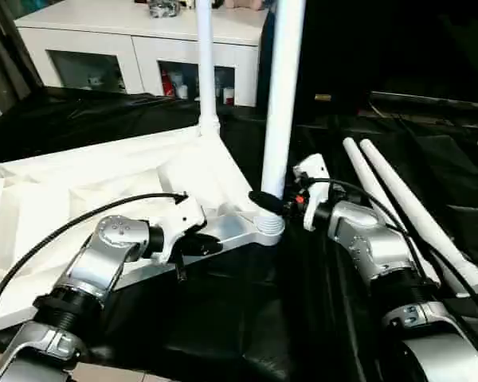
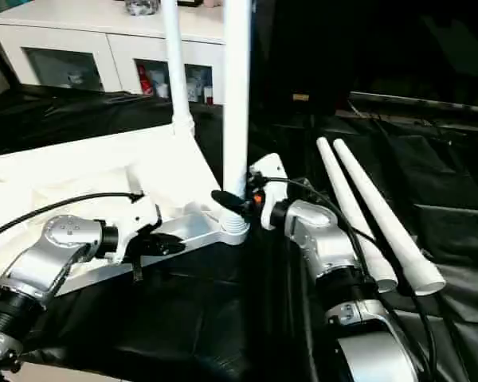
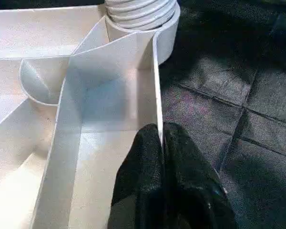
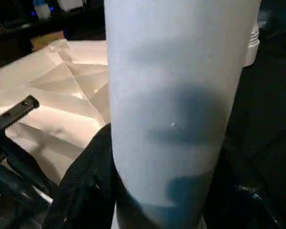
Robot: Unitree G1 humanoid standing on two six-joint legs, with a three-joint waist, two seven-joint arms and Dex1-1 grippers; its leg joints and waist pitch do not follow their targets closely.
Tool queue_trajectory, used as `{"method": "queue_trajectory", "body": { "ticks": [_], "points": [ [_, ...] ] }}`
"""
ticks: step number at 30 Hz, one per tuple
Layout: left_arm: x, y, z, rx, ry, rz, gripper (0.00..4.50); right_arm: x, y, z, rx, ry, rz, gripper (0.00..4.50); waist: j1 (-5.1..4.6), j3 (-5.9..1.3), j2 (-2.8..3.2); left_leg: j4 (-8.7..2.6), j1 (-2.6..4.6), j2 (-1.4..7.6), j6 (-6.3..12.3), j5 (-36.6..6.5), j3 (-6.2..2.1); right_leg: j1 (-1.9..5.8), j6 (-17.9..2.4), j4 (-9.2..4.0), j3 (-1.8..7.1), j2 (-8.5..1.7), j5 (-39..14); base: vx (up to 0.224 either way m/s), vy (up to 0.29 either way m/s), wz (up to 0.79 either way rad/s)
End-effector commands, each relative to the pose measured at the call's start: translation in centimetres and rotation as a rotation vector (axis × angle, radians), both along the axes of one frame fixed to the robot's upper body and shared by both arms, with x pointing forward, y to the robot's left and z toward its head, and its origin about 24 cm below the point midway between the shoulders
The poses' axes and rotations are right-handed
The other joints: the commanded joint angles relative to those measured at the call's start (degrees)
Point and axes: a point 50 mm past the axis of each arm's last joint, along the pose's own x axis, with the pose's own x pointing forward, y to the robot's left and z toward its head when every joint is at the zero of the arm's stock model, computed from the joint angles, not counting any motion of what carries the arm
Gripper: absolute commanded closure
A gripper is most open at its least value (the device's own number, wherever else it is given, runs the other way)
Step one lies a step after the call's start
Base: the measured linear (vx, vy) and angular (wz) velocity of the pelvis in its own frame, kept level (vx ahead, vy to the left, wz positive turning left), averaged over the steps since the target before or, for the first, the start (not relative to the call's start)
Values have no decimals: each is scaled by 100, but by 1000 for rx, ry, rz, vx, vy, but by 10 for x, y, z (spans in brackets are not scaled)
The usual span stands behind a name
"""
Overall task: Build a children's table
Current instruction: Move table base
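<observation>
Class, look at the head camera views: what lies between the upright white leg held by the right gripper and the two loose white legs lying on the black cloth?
The robot's silver right forearm, its cable, and black cloth.

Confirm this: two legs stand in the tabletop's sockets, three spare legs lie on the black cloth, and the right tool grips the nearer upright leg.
Wrong on the spares: two spare legs lie there, as the left eye view shows. The right tool does grip the nearer upright leg on the tabletop.

Two upright white tapered plastic legs point(image 1: 283, 103) point(image 1: 205, 68) block passage at twelve o'clock. Two loose white legs point(image 2: 374, 215) lie across the black cloth point(image 2: 199, 318) at two o'clock. Open cloth lies at six o'clock between the forearms.
</observation>
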Motion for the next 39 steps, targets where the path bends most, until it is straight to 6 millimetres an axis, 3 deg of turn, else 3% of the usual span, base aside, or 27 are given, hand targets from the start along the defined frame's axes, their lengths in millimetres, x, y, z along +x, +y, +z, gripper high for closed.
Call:
{"method": "queue_trajectory", "body": {
  "ticks": [1,8,11,12,14,19,27,32,34,39],
  "points": [
    [-3,-3,-4,35,25,-50,450,-5,-15,-16,20,63,-59,261,12,-391,56,-436,58,231,83,-1116,-62,317,-1150,-414,335,-442,-1371,0,0,0],
    [0,-3,-3,33,5,-30,450,-14,-24,-27,61,69,-95,261,55,-384,54,-449,65,238,72,-1204,-66,315,-1125,-429,334,-452,-1490,0,0,0],
    [2,-2,-1,31,-14,-16,450,-23,-30,-34,92,41,-143,261,75,-370,118,-464,88,239,21,-1432,-76,302,-1045,-475,333,-463,-1749,0,0,0],
    [3,-2,-1,31,-16,-15,450,-24,-31,-35,95,34,-147,261,86,-367,90,-471,96,242,14,-1476,-75,299,-1017,-485,334,-460,-1775,0,0,0],
    [4,-2,-1,34,-21,-14,450,-28,-32,-36,95,1,-161,261,95,-368,126,-481,95,240,-2,-1515,-85,305,-1001,-487,331,-455,-1797,0,0,0],
    [6,-2,0,40,-35,-8,450,-34,-32,-33,34,-94,-166,261,109,-365,139,-486,120,236,-21,-1614,-86,290,-1014,-500,335,-450,-1828,0,0,0],
    [5,-2,-3,79,-46,-49,450,-39,-21,-32,-33,-118,-61,261,95,-336,143,-511,124,233,-25,-1854,-106,284,-849,-566,332,-458,-2313,0,0,0],
    [1,-4,-3,81,-52,-106,450,-38,-11,-33,-56,-38,84,261,86,-348,132,-514,97,242,19,-1695,-106,310,-953,-513,338,-442,-1988,0,0,0],
    [0,-5,-2,76,-52,-120,450,-38,-11,-34,-70,-24,112,261,95,-348,109,-506,101,245,24,-1664,-94,304,-983,-514,343,-455,-1963,0,0,0],
    [-2,-6,0,82,-62,-158,450,-36,-12,-36,-112,0,173,261,92,-346,117,-505,96,244,9,-1644,-95,309,-1010,-505,341,-461,-1952,0,0,0]
  ]
}}
